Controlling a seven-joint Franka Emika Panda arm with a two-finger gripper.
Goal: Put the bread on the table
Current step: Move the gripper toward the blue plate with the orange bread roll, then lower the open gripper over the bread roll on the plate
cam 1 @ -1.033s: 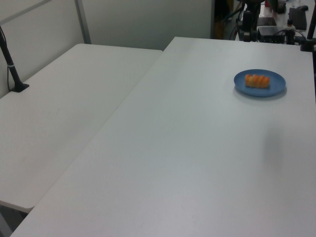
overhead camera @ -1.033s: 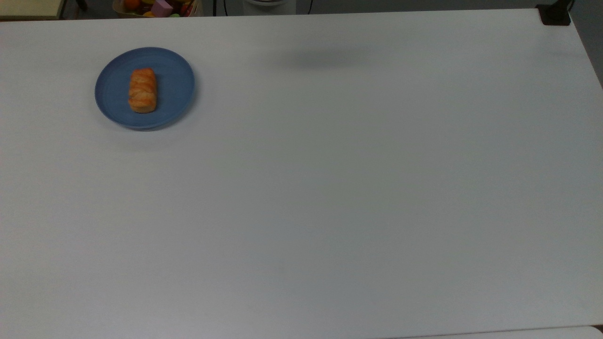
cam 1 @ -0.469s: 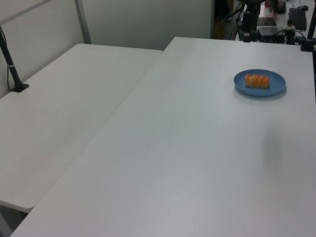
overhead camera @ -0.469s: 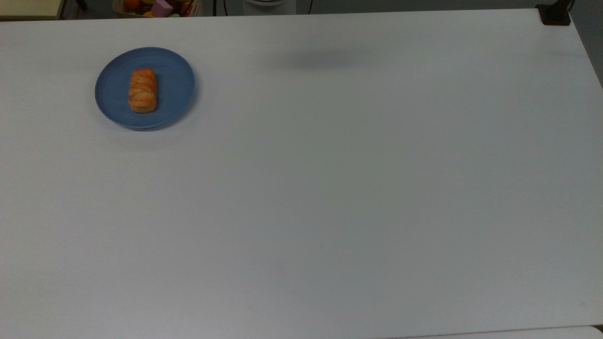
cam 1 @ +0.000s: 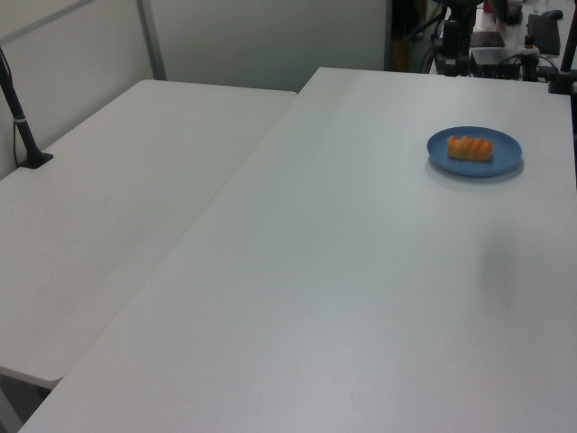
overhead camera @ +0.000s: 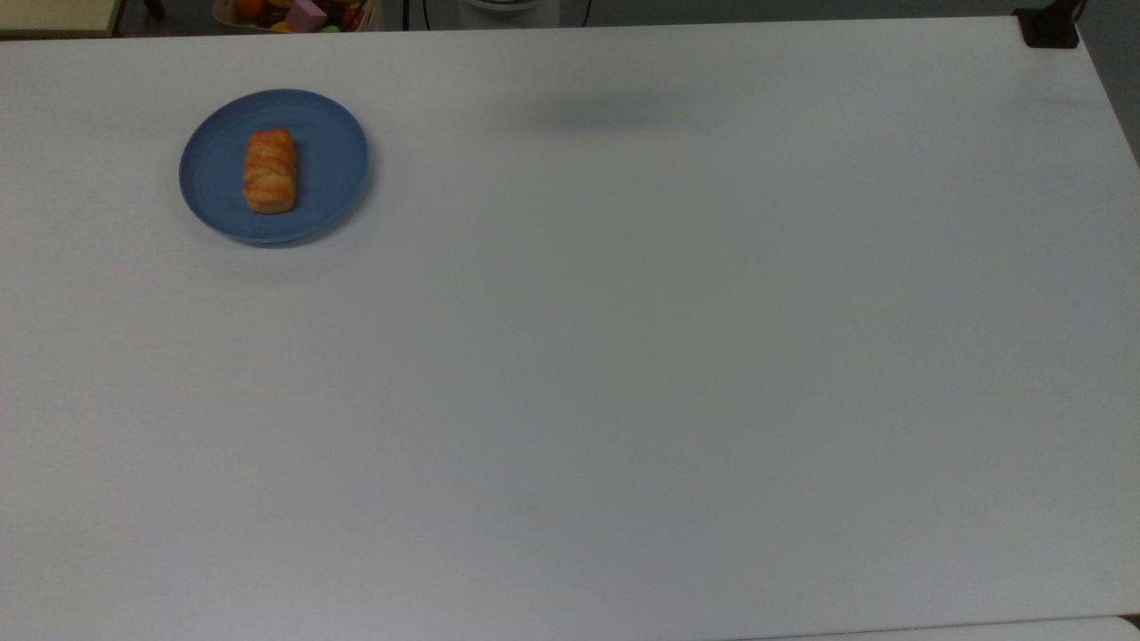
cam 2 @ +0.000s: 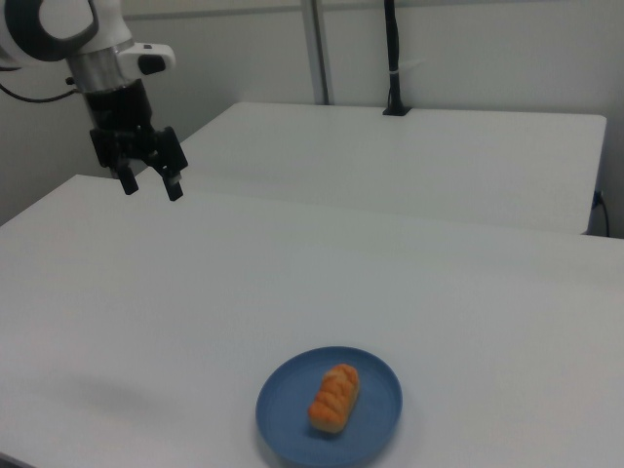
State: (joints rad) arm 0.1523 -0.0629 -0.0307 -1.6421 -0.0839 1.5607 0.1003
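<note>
The bread (overhead camera: pixel 269 171) (cam 1: pixel 471 147) (cam 2: pixel 334 397), a small golden-orange ridged roll, lies in the middle of a round blue plate (overhead camera: pixel 331 151) (cam 1: pixel 505 147) (cam 2: pixel 375 419). The plate rests on the white table (overhead camera: pixel 623 356) (cam 1: pixel 361 271) (cam 2: pixel 292 283), near the top view's upper left. In the right view my gripper (cam 2: pixel 149 185) hangs high above the table at the upper left, far from the plate. Its two black fingers stand apart, open, with nothing between them.
A second white table (cam 1: pixel 117 207) (cam 2: pixel 409 156) adjoins the main one. A black post (cam 1: pixel 20 117) (cam 2: pixel 392 58) is clamped to it. A bin of colourful toys (overhead camera: pixel 298 13) sits beyond the table's far edge, and a black clamp (overhead camera: pixel 1049 28) holds a corner.
</note>
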